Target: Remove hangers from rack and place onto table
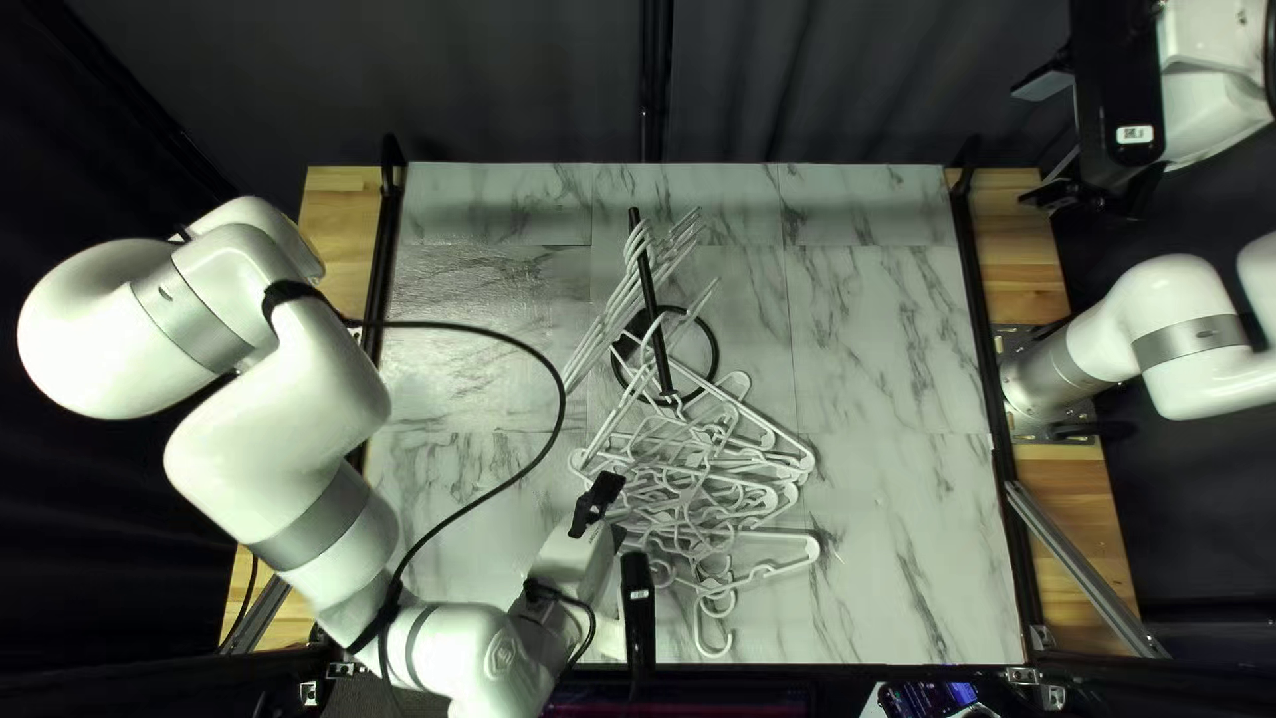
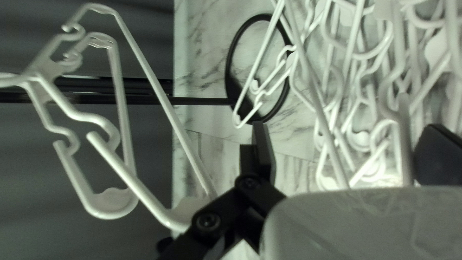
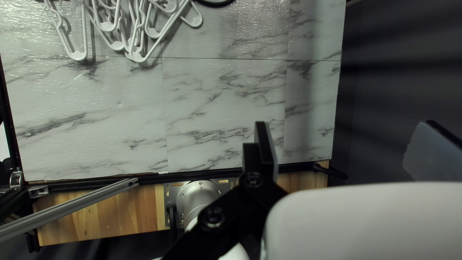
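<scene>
My left gripper (image 2: 347, 127): fingers wide apart, holding nothing, likely freed for another pick | my right gripper (image 3: 344, 124): wide apart, empty, aside probably to leave room | white hangers (image 2: 110, 196): several remain to unload from black rack (image 2: 202, 101); others heaped on marbled table (image 1: 891, 532), rackside, presumably for short carries

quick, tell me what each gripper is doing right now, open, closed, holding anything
Left gripper: open, fingers wide apart, holding nothing.
Right gripper: open, also holding nothing.
</scene>
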Motion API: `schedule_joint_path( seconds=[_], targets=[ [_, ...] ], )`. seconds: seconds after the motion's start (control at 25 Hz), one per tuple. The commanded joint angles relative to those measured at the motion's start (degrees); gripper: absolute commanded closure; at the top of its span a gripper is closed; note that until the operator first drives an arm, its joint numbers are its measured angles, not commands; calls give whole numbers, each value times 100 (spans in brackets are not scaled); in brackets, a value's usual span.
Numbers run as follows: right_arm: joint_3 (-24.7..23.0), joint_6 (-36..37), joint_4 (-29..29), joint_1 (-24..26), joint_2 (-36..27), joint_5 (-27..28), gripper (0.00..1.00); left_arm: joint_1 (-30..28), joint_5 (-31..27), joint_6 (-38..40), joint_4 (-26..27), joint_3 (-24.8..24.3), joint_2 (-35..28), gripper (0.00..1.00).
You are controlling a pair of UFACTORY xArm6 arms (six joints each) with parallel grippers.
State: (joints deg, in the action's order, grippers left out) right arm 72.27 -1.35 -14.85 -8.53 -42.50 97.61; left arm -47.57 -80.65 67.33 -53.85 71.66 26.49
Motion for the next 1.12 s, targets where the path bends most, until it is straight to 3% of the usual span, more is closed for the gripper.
schedule_joint_path(
  seconds=[0.04,0.64,0.84,0.92,1.12],
  targets=[
    [0,0,0,0,0,0,0,60,280,335,49,-163,-214,0],
    [0,0,0,0,0,0,0,-381,30,307,73,16,-434,0],
    [0,0,0,0,0,0,0,-296,-73,-788,425,-202,-1458,0],
    [0,0,0,0,0,0,0,-105,132,-1373,699,-481,-2179,0],
    [0,0,0,0,0,0,0,309,603,-2111,1100,-853,-3121,0]
  ],
)
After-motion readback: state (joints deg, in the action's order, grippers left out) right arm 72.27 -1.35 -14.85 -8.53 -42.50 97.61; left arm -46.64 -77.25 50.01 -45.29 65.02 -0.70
